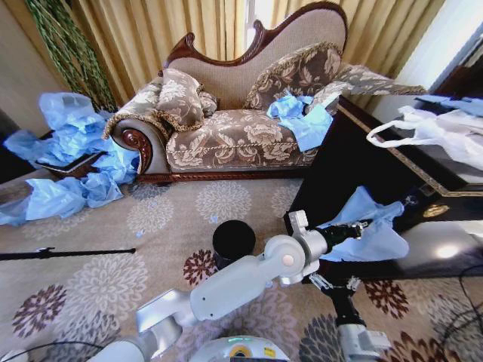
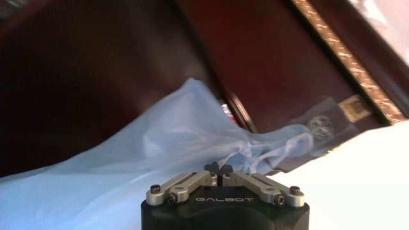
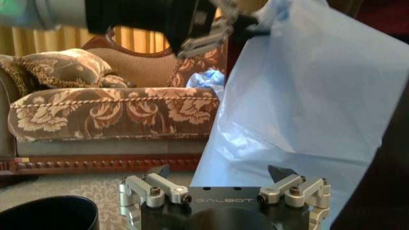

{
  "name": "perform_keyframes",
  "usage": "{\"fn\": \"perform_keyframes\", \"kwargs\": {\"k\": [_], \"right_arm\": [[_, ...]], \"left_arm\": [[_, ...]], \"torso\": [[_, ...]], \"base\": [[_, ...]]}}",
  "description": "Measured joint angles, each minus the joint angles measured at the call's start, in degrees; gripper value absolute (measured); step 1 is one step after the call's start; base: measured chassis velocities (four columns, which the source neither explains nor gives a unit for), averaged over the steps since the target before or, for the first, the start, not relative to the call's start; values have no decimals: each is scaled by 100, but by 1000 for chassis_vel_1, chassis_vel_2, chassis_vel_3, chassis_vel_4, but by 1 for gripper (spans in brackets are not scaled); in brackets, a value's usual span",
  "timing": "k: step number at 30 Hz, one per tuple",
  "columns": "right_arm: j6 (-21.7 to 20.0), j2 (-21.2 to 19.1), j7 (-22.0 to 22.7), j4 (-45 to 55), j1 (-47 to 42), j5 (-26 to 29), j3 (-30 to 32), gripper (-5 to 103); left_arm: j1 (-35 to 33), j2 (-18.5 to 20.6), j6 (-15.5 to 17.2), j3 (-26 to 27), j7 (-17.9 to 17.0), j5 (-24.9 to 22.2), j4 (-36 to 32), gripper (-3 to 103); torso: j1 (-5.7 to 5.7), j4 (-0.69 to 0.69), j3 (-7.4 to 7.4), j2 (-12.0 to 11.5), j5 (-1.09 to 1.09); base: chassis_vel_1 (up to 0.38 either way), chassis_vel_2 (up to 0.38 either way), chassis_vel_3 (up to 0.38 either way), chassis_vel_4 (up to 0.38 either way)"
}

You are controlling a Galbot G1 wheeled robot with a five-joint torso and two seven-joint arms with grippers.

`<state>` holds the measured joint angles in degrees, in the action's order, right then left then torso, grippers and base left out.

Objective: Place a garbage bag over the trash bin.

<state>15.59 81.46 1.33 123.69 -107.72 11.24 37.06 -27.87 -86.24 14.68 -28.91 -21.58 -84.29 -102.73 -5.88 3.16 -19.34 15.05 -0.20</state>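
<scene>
Garbage bag [image 1: 370, 226] in pinched left tool [image 1: 361, 224] — right tool [image 1: 333, 283] agape.

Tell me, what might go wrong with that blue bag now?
The left gripper pinches only a corner of the bag, so the thin plastic could slip or tear. The right gripper is open below it and may miss the hanging edge. The bin stands off to the side, so the bag still needs carrying over.

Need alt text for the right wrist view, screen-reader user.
The left gripper holds a light-blue garbage bag hanging before the open right gripper. The black trash bin sits on the carpet, a floral sofa behind.
</scene>
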Motion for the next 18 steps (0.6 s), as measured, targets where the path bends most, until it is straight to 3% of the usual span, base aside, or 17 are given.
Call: {"fn": "perform_keyframes", "kwargs": {"k": [3,8,12,18], "right_arm": [[49,31,-19,93,-103,126,67,100],[70,46,-29,136,-128,183,116,100],[57,56,-28,206,-132,289,209,100],[33,76,-25,244,-134,294,220,100]], "left_arm": [[-27,131,71,87,-216,-83,-122,0],[-58,251,81,126,-251,-129,-217,0],[-269,676,120,341,-298,-305,-628,0],[-453,919,160,527,-337,-402,-876,0]], "torso": [[0,1,0,0,0],[0,0,0,0,0],[0,0,0,0,-1],[0,1,0,0,-1]], "base": [[0,0,0,0],[0,0,0,0],[0,0,0,0],[0,0,0,0]]}}
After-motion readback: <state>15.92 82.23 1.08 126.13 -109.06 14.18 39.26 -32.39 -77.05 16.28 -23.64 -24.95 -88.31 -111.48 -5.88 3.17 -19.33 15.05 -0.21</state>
